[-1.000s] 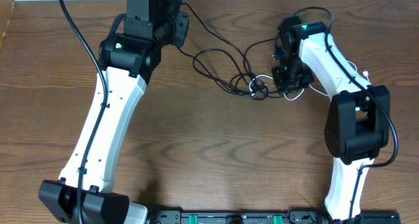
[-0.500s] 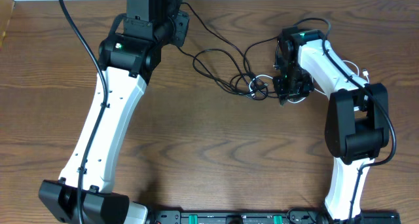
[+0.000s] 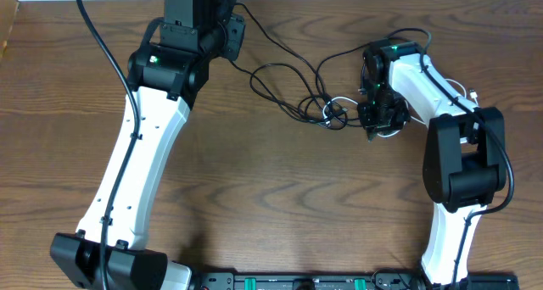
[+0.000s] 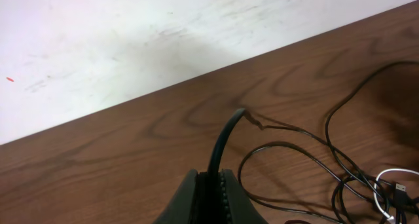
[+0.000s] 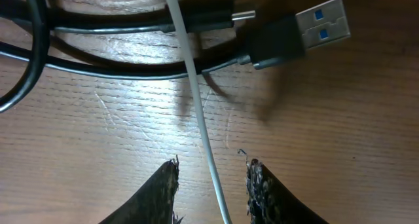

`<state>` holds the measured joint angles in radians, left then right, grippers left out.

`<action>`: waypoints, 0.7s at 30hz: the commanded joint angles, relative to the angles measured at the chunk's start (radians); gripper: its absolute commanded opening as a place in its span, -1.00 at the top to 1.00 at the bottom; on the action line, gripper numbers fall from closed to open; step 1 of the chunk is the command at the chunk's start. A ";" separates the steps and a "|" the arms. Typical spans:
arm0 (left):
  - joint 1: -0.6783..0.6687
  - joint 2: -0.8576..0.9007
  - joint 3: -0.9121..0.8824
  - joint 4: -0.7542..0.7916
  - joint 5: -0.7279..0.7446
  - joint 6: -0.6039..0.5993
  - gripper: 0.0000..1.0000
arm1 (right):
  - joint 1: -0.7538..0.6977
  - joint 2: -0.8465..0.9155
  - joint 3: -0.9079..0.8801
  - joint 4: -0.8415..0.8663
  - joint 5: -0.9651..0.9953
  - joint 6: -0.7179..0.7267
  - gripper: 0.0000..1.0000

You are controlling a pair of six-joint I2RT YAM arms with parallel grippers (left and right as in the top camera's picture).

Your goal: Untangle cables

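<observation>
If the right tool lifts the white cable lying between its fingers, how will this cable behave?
Probably floppy: the white cable is thin and bends in loops, so it should sag beside the right tool. Likely light, being so thin. It may tug the black cables it crosses.

No text, label, brand mark or number could be read in any of the three views — nothing legible.
</observation>
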<state>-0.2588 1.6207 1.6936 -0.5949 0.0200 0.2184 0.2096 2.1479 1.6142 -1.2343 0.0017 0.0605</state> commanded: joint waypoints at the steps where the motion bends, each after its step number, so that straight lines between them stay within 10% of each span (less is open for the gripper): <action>1: 0.002 -0.006 0.003 0.005 -0.005 0.014 0.85 | -0.007 0.003 -0.008 0.001 0.019 0.014 0.78; 21: 0.025 -0.006 0.003 0.005 -0.005 0.017 0.85 | -0.021 -0.174 0.008 0.090 0.157 0.140 0.97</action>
<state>-0.2501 1.6207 1.6936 -0.5949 0.0200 0.2188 0.2085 2.0834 1.6127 -1.1450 0.1059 0.1741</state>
